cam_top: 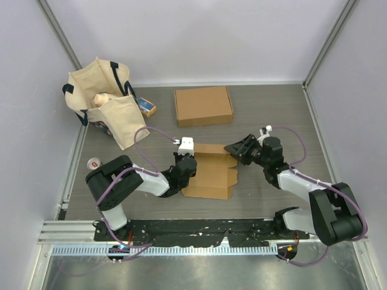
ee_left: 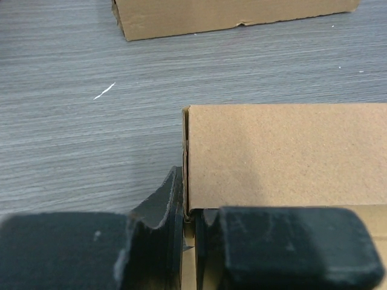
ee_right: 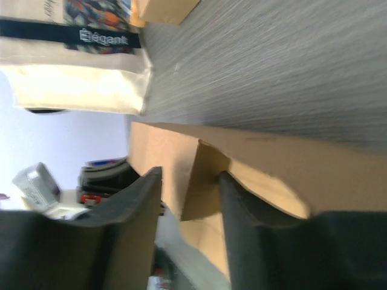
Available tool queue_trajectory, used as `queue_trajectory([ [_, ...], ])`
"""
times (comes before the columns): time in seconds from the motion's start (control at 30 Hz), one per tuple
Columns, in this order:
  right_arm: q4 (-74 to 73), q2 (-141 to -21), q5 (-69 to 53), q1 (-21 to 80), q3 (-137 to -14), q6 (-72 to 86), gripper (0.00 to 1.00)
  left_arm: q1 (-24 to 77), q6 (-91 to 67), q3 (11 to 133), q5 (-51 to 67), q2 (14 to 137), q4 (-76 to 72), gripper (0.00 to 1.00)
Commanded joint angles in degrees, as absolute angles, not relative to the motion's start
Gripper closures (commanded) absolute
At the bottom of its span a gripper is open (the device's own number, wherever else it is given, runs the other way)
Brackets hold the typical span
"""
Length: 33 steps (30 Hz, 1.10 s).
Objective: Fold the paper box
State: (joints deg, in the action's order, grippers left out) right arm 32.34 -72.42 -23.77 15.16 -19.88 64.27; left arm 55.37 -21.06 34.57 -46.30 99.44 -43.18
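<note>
A partly folded brown paper box [cam_top: 208, 174] lies at the table's middle, its far wall raised. My left gripper [cam_top: 185, 162] is at the box's left end. In the left wrist view it [ee_left: 189, 220] is shut on the thin left side wall, with the far wall [ee_left: 284, 154] standing just beyond the fingertips. My right gripper [cam_top: 234, 149] is at the box's right end. In the right wrist view it [ee_right: 190, 181] is open, and a small side flap [ee_right: 202, 181] stands between its fingers [ee_right: 242, 217].
A closed flat cardboard box [cam_top: 203, 106] lies behind the paper box. A cream tote bag [cam_top: 103, 99] with items in it sits at the back left, with a small blue and orange carton [cam_top: 146, 107] beside it. A small red and white object [cam_top: 94, 163] lies at the left edge.
</note>
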Motion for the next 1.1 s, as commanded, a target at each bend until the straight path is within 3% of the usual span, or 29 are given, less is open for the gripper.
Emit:
queue_trajectory([
  [0.0, 5.1, -64.7, -19.7, 14.7, -30.1, 44.0, 0.46, 55.3, -25.3, 35.0, -48.6, 97.2, -42.1, 1.0],
  [0.1, -10.1, -57.0, -12.5, 15.2, -32.0, 33.7, 0.4, 55.3, -26.5, 34.9, -48.5, 97.2, -41.4, 1.0],
  [0.2, -10.9, -50.5, -6.1, 17.7, -26.7, 32.4, 0.44, 55.3, -27.3, 35.2, -48.4, 97.6, -41.0, 1.0],
  [0.3, -6.3, -47.6, 2.1, 22.2, -22.9, 33.6, 0.78, 55.4, -27.4, 35.2, -48.5, 97.6, -40.8, 1.0],
  [0.33, -4.8, -47.6, 4.2, 23.5, -22.3, 33.2, 0.98, 55.3, -27.4, 35.2, -48.5, 97.6, -40.6, 1.0],
  [0.47, -0.4, -54.6, 14.3, 31.0, -23.4, 30.0, 0.98, 55.3, -27.4, 34.8, -48.6, 97.3, -40.3, 1.0],
  [0.6, -0.3, -62.0, 23.0, 31.8, -26.3, 27.3, 0.98, 55.3, -27.2, 35.2, -48.8, 97.6, -40.4, 1.0],
  [1.07, 16.6, -73.8, 14.4, 32.1, -27.4, 30.7, 0.98, 55.3, -27.1, 35.5, -48.1, 98.1, -40.9, 1.0],
])
